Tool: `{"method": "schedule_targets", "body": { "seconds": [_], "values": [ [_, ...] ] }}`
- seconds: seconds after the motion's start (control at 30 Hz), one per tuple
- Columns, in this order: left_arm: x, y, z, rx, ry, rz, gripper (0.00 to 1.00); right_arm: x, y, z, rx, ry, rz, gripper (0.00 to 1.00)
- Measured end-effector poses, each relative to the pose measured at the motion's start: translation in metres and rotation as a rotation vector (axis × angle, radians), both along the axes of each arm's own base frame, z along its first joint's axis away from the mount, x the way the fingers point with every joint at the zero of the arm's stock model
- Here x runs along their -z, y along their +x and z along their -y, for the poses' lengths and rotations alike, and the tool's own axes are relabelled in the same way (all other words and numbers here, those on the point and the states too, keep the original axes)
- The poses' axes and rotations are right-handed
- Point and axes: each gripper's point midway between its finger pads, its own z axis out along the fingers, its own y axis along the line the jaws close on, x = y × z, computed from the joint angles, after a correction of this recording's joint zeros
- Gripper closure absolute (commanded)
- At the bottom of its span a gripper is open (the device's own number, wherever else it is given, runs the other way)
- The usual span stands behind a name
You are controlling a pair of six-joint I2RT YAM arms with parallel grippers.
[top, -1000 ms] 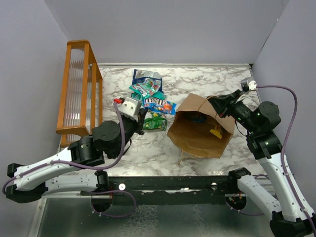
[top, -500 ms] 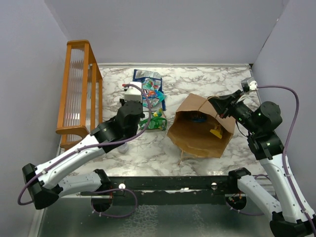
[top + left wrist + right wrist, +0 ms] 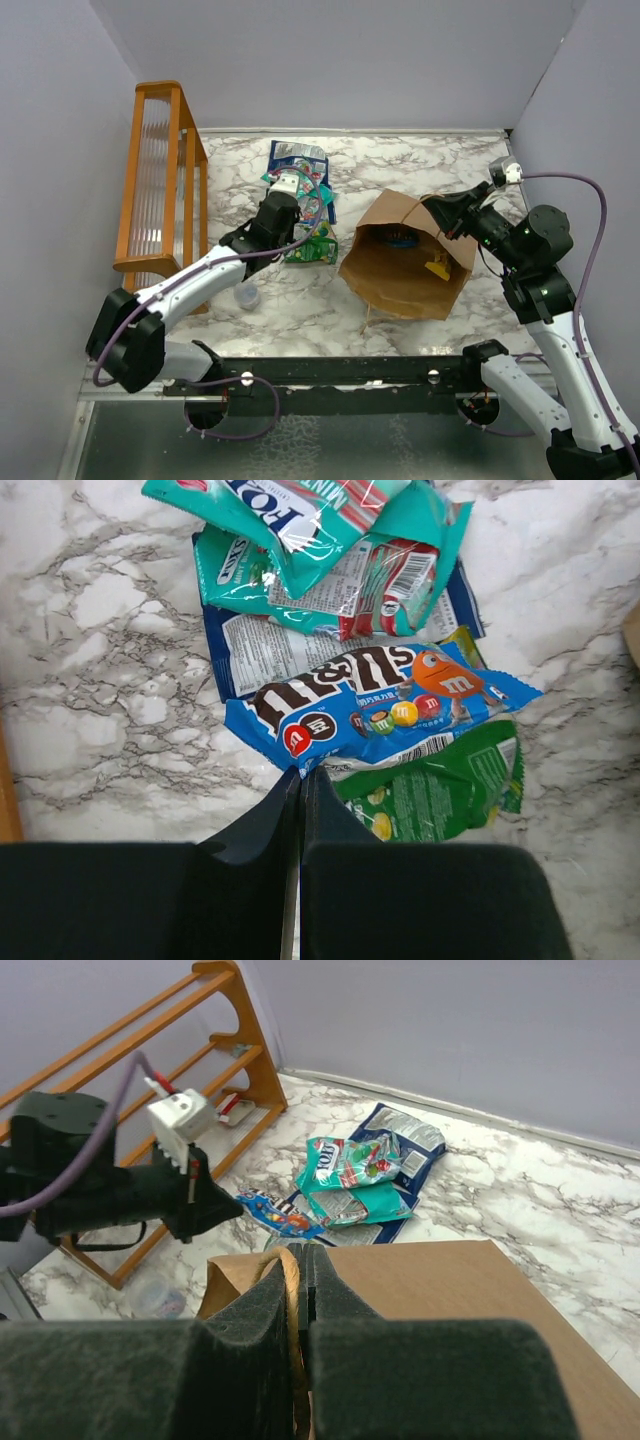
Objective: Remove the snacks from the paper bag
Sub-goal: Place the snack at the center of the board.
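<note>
An orange wooden rack (image 3: 160,180) with slatted sides stands along the left edge of the white, grey-veined marble counter (image 3: 420,160). A small clear round cap (image 3: 246,296) lies on the counter near the rack's near end. Plain grey-lavender walls (image 3: 350,60) surround it.

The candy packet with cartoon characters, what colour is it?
The candy packet is bright blue with brown lettering, clearest in the left wrist view.
</note>
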Motion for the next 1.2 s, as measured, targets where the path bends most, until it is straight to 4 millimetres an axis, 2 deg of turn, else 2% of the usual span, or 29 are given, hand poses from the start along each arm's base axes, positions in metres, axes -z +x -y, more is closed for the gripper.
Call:
{"method": "schedule_targets", "body": {
  "seconds": [0.2, 0.3, 0.33, 0.53, 0.6, 0.7, 0.83, 0.97, 1.1, 1.2],
  "values": [
    [0.041, 0.028, 0.0, 0.001, 0.026, -0.116, 1.0, 0.0, 0.0, 0.0, -0.002, -0.002, 0.001, 0.98],
    [0.051, 0.032, 0.008, 0.027, 0.025, -0.149, 0.99, 0.0, -0.001, 0.0, -0.002, -0.006, 0.003, 0.98],
    [0.053, 0.033, 0.011, 0.037, 0.02, -0.156, 0.95, 0.001, -0.001, 0.0, -0.002, -0.007, 0.001, 0.98],
    [0.048, 0.036, 0.014, 0.042, 0.021, -0.154, 0.59, 0.001, -0.001, 0.0, -0.002, -0.008, 0.0, 0.99],
    [0.045, 0.034, 0.012, 0.042, 0.023, -0.153, 0.54, 0.001, -0.002, 0.0, -0.004, -0.008, 0.0, 0.98],
    [0.029, 0.029, 0.008, 0.043, 0.009, -0.13, 0.54, 0.001, -0.002, 0.0, -0.006, -0.008, 0.0, 0.98],
    [-0.01, 0.018, 0.004, 0.058, -0.044, -0.062, 0.54, 0.001, -0.002, 0.0, -0.006, -0.008, 0.0, 0.99],
    [-0.054, -0.002, 0.008, 0.109, -0.168, 0.001, 0.54, 0.001, -0.002, 0.0, -0.008, -0.008, 0.0, 0.99],
    [-0.088, -0.036, 0.019, 0.194, -0.381, 0.073, 0.58, 0.001, -0.003, -0.001, -0.01, -0.008, 0.001, 0.98],
    [-0.098, -0.063, 0.031, 0.267, -0.507, 0.09, 0.59, 0.001, -0.003, -0.001, -0.012, -0.008, 0.001, 0.98]
  ]
}}
